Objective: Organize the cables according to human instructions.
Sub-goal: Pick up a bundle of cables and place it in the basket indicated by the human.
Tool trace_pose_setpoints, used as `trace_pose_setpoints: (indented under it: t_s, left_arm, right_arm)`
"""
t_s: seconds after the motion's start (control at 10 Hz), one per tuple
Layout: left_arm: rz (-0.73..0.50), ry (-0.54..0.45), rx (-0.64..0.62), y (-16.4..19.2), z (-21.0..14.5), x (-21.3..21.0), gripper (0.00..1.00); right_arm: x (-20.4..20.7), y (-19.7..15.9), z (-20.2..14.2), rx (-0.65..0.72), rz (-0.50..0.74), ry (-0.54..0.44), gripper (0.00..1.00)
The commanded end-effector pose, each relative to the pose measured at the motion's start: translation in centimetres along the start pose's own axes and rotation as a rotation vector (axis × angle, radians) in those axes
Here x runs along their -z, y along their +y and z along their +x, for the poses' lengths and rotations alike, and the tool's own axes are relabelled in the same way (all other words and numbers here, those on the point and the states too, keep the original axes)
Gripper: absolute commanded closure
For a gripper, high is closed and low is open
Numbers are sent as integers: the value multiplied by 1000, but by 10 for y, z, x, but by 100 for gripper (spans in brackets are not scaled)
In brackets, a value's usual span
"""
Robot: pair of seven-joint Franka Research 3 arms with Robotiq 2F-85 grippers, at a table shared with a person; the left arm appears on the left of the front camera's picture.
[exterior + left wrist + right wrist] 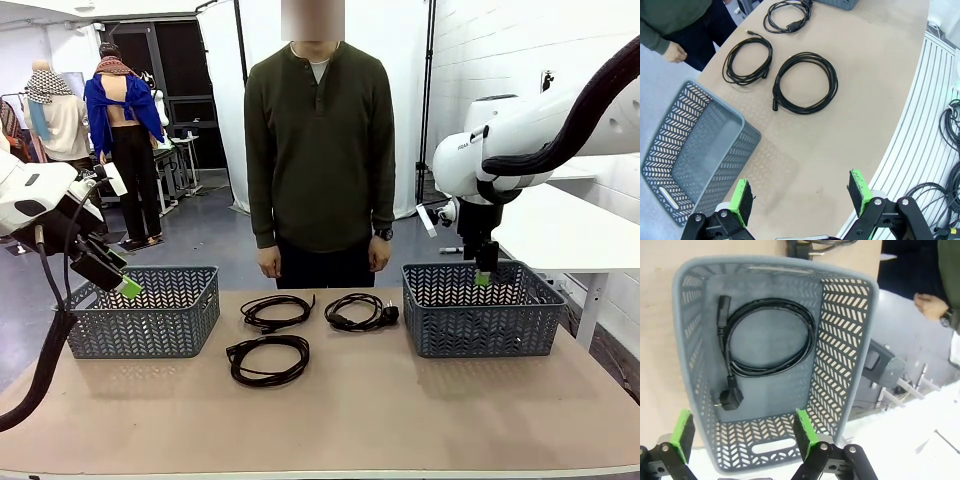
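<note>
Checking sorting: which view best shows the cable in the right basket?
Right wrist view: it looks down on the whole cable in the basket. Front view: the basket wall hides it. Left wrist view: a basket corner.

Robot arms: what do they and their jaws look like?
The left arm and right arm are white, rounded shells. A black ribbed hose runs along the right one; a black hose hangs from the left. Jaws are black with green pads.
</note>
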State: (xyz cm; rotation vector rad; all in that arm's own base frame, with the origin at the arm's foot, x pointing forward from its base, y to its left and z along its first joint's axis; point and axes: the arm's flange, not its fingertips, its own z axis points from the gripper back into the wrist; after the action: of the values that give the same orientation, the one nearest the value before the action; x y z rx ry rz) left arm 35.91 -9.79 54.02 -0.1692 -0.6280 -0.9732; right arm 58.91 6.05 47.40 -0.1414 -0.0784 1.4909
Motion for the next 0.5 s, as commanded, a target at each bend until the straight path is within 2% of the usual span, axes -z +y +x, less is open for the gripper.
trace_pose_setpoints:
  t_s: [0.0,0.4]
  left_arm:
    - [-2,-25,4,1,-2,2,0]
    - [-2,-25,4,1,-2,2,0]
  right_arm:
    - [-23,29,21,139,40,1,0]
    - [-49,87,58,294,26,-164,0]
